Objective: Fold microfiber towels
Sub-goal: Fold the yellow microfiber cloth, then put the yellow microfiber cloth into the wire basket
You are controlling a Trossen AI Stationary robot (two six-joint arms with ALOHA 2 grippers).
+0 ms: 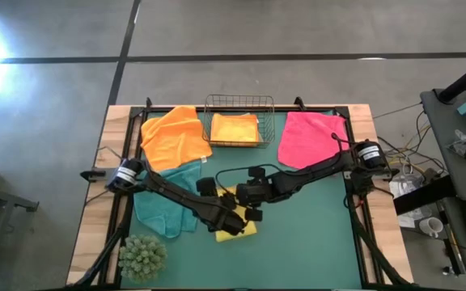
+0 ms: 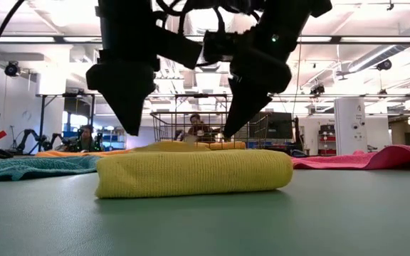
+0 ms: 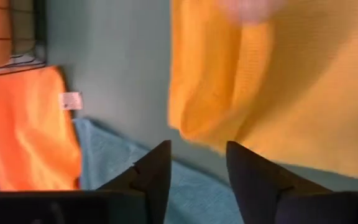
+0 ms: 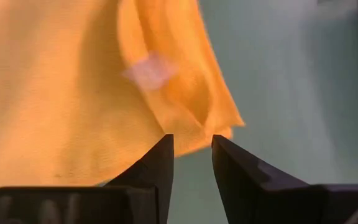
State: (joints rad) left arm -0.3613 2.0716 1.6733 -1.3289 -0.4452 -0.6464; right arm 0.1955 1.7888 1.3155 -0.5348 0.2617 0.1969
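Green mat (image 1: 314, 234), folded yellow towel (image 2: 194, 173) half-hidden overhead, both jaws parted, empty.

Legend to the non-task items, all placed relative to the wire basket (image 1: 239, 120). The wire basket stood at the far edge of the green mat (image 1: 314, 242), about midway along that edge. The mat lay on a wooden table (image 1: 381, 194) whose pale boards showed as a border on both sides of the basket. A green spiky plant ball (image 1: 142, 256) sat at the near corner, diagonally well apart from the basket, toward the left. In the low view, the basket's wire frame (image 2: 169, 126) rose behind the mat, and 1 person (image 2: 195, 125) was seated in the room beyond it.
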